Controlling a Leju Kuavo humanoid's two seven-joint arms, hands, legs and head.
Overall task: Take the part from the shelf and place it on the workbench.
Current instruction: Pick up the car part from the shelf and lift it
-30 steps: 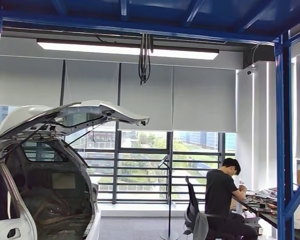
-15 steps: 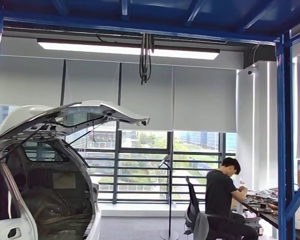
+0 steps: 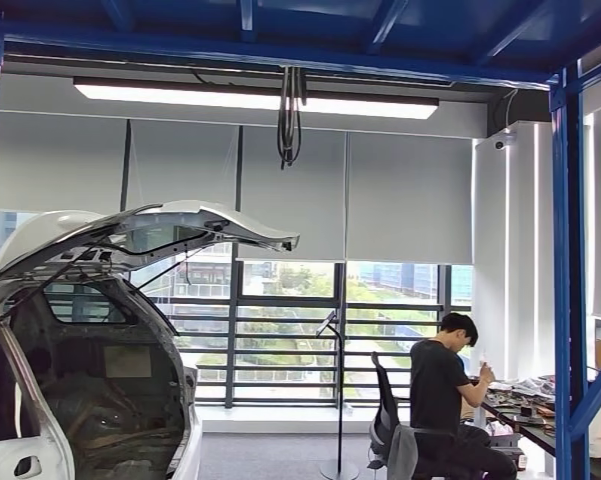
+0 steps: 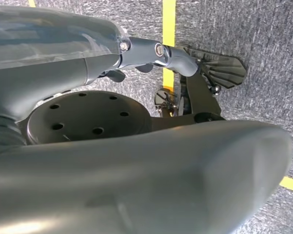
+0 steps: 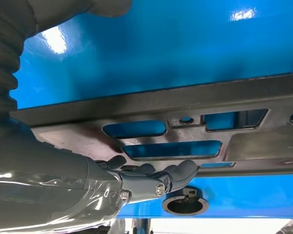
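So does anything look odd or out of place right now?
Nothing stands out. The right hand is at the dark metal part on the blue shelf. The part looks undamaged.

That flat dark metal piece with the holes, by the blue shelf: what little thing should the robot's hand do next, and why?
Probably close the right hand firmly on the flat dark metal part with cut-out slots, then ease it off the glossy blue shelf surface. The fingers already lie along the part's edge, yet the part still sits against the shelf; whether they grip it is unclear.

Seated person (image 3: 439, 395) — forearm perhaps raised slightly.
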